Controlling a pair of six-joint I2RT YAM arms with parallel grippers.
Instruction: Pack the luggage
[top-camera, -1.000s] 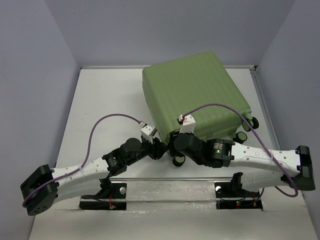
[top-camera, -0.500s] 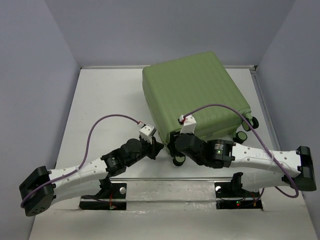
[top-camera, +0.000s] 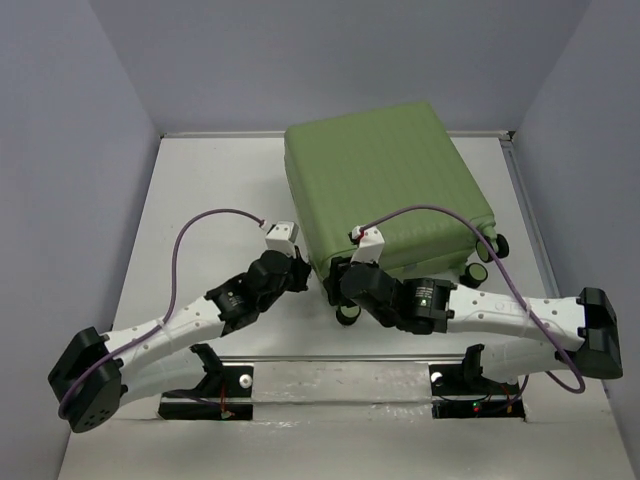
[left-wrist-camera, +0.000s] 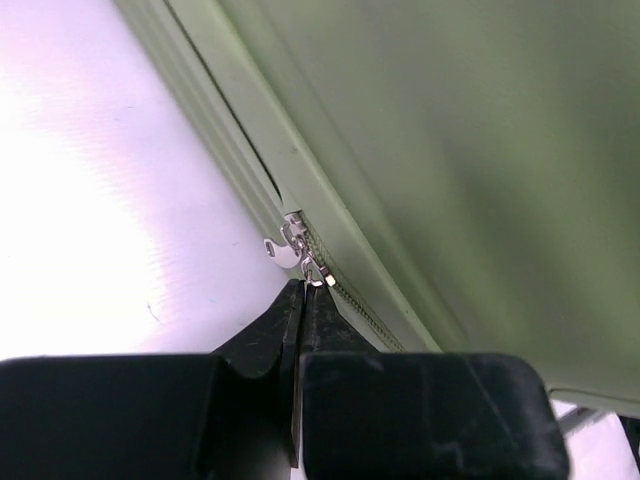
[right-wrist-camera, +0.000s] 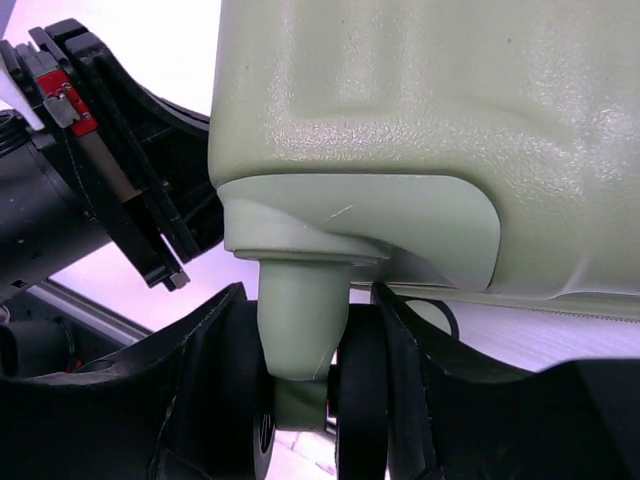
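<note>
The left gripper (left-wrist-camera: 299, 292) is clenching the zipper pull (left-wrist-camera: 312, 268) at frame centre, apparently to run it; the right gripper (right-wrist-camera: 310, 345) is clamping a caster (right-wrist-camera: 300, 310), steadying the green suitcase (top-camera: 385, 185).

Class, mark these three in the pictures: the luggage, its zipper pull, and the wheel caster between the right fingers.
luggage (top-camera: 390, 190): top external view, ribbed green shell
zipper pull (left-wrist-camera: 285, 247): left wrist view, silver metal tab
wheel caster (right-wrist-camera: 300, 320): right wrist view, green stem
</note>
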